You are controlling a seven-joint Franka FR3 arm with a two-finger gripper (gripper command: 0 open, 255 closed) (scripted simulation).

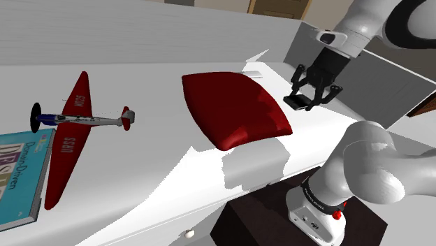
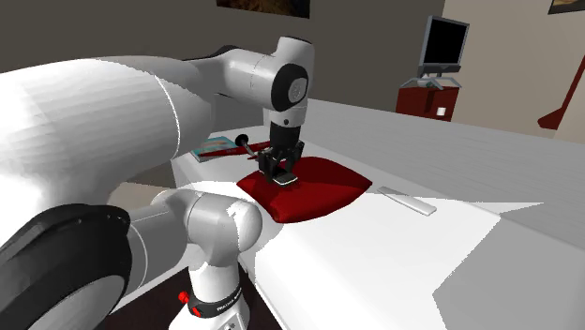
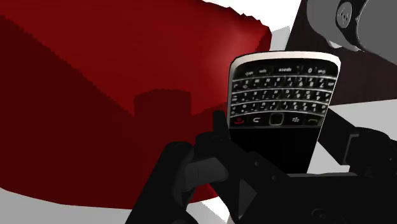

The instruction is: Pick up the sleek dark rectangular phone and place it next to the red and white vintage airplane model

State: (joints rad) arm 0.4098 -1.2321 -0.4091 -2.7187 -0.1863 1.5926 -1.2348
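— Phone (image 3: 280,114): where is it found?
— It is clamped between the fingers of the pincer (image 1: 312,95), with its keypad end pointed away from the hand. It is held clear of the white surface (image 1: 154,168), by the right edge of the red cushion (image 1: 234,108) in the shoulder view.
— How is the scene laid out?
— The white surface is spread across the whole view, with the cushion set near its middle. The red and white airplane model (image 1: 80,120) is laid well apart from the phone, at the shoulder view's left. A teal book (image 1: 21,171) is seen just beside its near wing.
— Which step is judged to be in hand?
— The pick-up appears done and the carry is in hand. The placing is not yet done.
— What is called for next?
— The phone would have to be carried leftward over the cushion, high enough that the cushion is not brushed. It should then be lowered onto bare surface beside the airplane and released only once laid flat. The wing and the book should be avoided.
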